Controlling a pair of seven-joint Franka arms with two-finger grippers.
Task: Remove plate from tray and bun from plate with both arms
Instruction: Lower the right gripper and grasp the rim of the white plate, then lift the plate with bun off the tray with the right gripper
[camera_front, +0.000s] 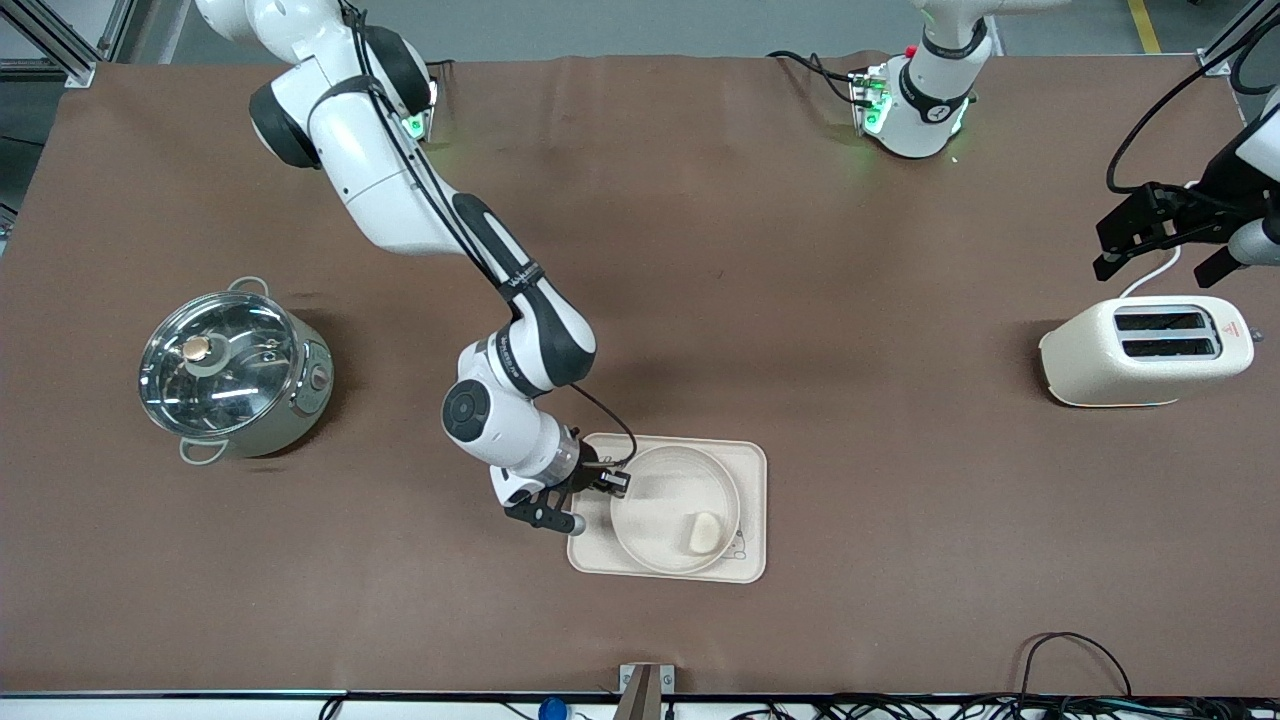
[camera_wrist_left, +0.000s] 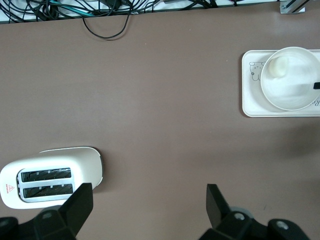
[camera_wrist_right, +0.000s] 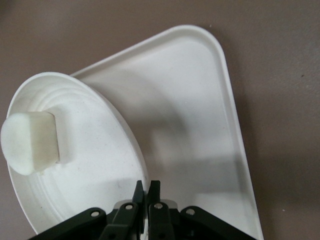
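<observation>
The round cream-white plate (camera_front: 662, 492) lies on the rectangular cream tray (camera_front: 752, 466), near the front camera around the table's middle. The pale bun (camera_front: 703, 532) sits inside the plate, at the side nearer the camera. My right gripper (camera_front: 612, 483) is shut on the plate's rim at the side toward the right arm's end. The right wrist view shows its fingertips (camera_wrist_right: 141, 189) pinching the plate (camera_wrist_right: 100, 165) edge, with the bun (camera_wrist_right: 30, 142) in the dish and the tray (camera_wrist_right: 200, 125) underneath. My left gripper (camera_front: 1160, 262) waits open in the air above the toaster, holding nothing.
A cream toaster (camera_front: 1150, 350) stands at the left arm's end. A steel pot with a glass lid (camera_front: 230, 375) stands at the right arm's end. Cables (camera_front: 1070, 650) lie along the table edge nearest the camera. The left wrist view shows the toaster (camera_wrist_left: 50, 175) and the tray (camera_wrist_left: 250, 100).
</observation>
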